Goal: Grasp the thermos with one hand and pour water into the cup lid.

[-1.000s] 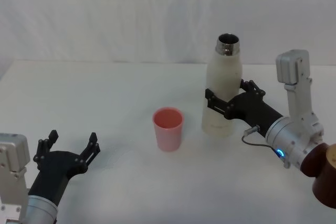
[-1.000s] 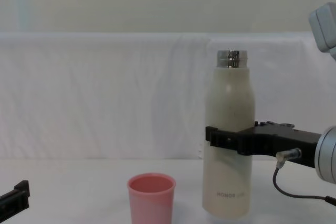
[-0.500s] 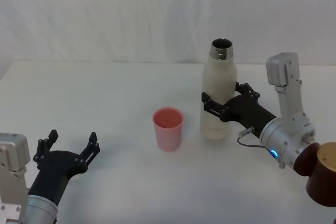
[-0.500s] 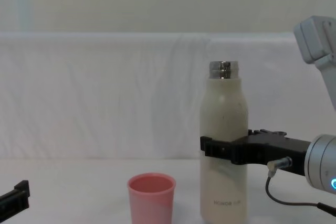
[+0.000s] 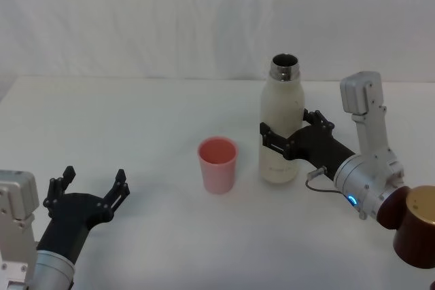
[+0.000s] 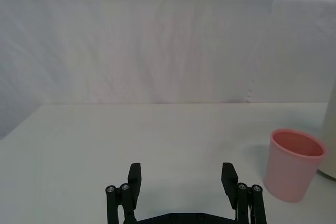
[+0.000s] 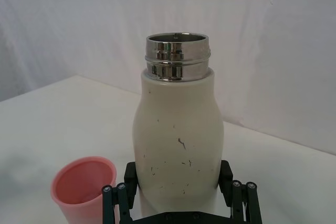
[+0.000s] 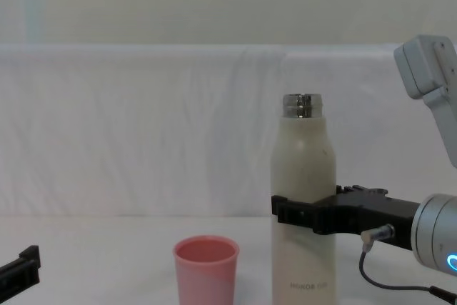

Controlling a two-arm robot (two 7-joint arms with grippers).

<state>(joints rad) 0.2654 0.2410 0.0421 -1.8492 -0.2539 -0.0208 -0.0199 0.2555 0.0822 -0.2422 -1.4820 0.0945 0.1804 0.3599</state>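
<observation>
The thermos (image 5: 280,117) is a tall cream-white bottle with an open steel neck. It is upright just right of the cup lid (image 5: 217,166), with its base down at the table. My right gripper (image 5: 286,135) is shut on its lower body from the right side. The right wrist view shows the thermos (image 7: 177,129) between the gripper's (image 7: 177,176) fingers and the pink cup lid (image 7: 84,184) beside it. From the chest, the thermos (image 8: 303,169) towers over the cup lid (image 8: 206,269). My left gripper (image 5: 94,181) rests open near the table's front left, holding nothing.
A brown cylinder with a gold top (image 5: 418,225) sits at the right front, by my right forearm. The white table (image 5: 136,120) runs back to a white cloth backdrop. In the left wrist view, the cup lid (image 6: 292,163) stands to the right of the open left gripper (image 6: 181,176).
My right gripper has brought the thermos down and slightly left, toward the cup lid, keeping it upright. The left arm has not moved.
</observation>
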